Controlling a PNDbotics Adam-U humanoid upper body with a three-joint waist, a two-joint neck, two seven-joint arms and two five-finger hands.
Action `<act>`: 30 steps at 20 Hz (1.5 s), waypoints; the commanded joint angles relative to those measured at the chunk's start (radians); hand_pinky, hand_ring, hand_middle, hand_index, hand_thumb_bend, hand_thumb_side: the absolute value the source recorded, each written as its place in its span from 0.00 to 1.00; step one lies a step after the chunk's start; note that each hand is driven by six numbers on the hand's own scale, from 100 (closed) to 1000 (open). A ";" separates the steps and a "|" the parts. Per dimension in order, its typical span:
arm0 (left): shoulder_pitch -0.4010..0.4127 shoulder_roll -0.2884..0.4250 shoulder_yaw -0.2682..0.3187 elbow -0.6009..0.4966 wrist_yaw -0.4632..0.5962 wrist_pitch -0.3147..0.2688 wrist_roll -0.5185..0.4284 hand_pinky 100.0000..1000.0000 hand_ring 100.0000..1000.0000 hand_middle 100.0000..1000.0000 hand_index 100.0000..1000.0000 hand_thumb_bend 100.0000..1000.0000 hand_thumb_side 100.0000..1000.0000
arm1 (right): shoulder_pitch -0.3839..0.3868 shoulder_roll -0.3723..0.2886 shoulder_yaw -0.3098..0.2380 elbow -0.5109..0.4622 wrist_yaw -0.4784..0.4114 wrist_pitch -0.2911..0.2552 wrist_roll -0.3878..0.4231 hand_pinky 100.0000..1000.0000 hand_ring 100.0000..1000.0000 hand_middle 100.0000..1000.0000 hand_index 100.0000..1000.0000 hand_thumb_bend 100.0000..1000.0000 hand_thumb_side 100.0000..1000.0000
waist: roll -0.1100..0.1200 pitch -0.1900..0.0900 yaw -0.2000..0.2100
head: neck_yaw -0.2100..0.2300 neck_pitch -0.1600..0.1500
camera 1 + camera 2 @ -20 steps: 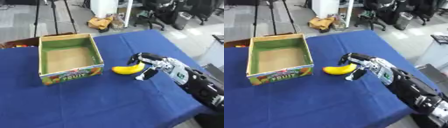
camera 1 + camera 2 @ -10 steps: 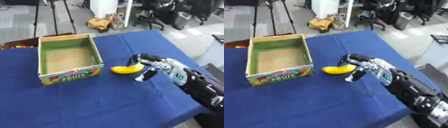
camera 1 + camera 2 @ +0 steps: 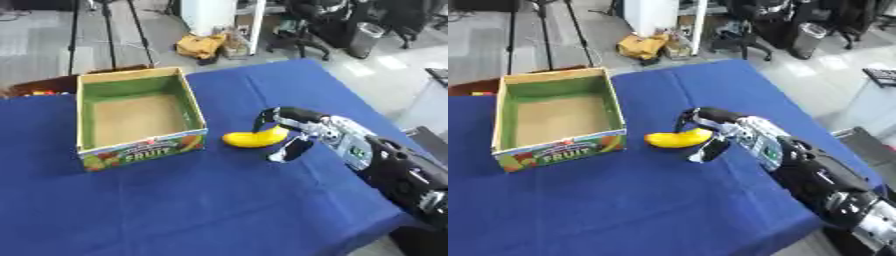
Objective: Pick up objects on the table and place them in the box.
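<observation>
Work surface: a table covered with a blue cloth [image 3: 175,200], lying slightly askew in both eye views.

Item 1: an open-topped cardboard box with green inner walls and a printed fruit label on its near face [image 3: 140,117]. It stands on the cloth at about 10 o'clock from the table's centre. Its brown floor is visible and holds nothing that can be made out.

Item 2: a yellow curved banana [image 3: 254,138]. It lies on the cloth just beside the box, at 3 o'clock from the box's near right corner, apart from the box wall. Its right end points up toward the robot's hand.

Right hand [image 3: 293,131]: black and silver, entering from the lower right at roughly 4 o'clock. The fingers [image 3: 269,116] arch over the banana's right end from above, and the thumb [image 3: 289,150] hangs down on the near side of the fruit. The hand is curled about the banana's end in a grasping pose; whether the pads actually press the skin cannot be told from either view. The banana's left end appears to rest on the cloth.

Left hand: it shows in neither view.

Surroundings: beyond the far edge of the table, at 12 o'clock, a grey floor with a yellow bag [image 3: 201,45] and black office chairs [image 3: 324,25].
</observation>
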 commanded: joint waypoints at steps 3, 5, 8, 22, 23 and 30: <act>-0.010 0.014 0.000 -0.023 0.005 0.002 0.000 0.41 0.56 0.46 0.40 0.84 0.47 | -0.005 -0.035 -0.016 0.007 0.011 0.003 0.002 0.83 0.87 0.76 0.74 0.32 0.14 | 0.004 -0.009 -0.002 | -0.004 -0.011; -0.009 0.013 0.000 -0.023 0.006 0.002 0.000 0.41 0.56 0.46 0.40 0.84 0.47 | -0.004 -0.034 -0.016 0.011 0.012 0.004 0.002 0.83 0.87 0.76 0.73 0.32 0.14 | 0.007 -0.007 -0.002 | -0.005 -0.013; -0.009 0.013 0.000 -0.024 0.008 0.003 0.000 0.41 0.56 0.46 0.40 0.84 0.48 | -0.003 -0.033 -0.015 0.014 0.014 0.003 0.001 0.83 0.87 0.76 0.74 0.32 0.14 | 0.012 -0.005 -0.004 | -0.005 -0.015; -0.008 0.012 0.000 -0.025 0.011 0.005 -0.001 0.41 0.56 0.46 0.40 0.84 0.48 | -0.003 -0.034 -0.015 0.017 0.017 0.002 -0.001 0.82 0.86 0.75 0.71 0.29 0.15 | 0.020 -0.002 -0.010 | -0.007 -0.018; -0.008 0.011 0.000 -0.025 0.011 0.005 -0.001 0.41 0.56 0.46 0.40 0.84 0.48 | -0.003 -0.034 -0.015 0.017 0.017 0.001 -0.002 0.82 0.86 0.75 0.70 0.29 0.15 | 0.020 -0.002 -0.012 | -0.006 -0.018; -0.009 0.012 0.001 -0.025 0.009 0.003 -0.001 0.41 0.56 0.46 0.40 0.84 0.48 | -0.001 -0.034 -0.019 0.014 0.018 -0.002 -0.007 0.82 0.86 0.75 0.69 0.26 0.16 | 0.013 -0.005 -0.015 | -0.003 -0.020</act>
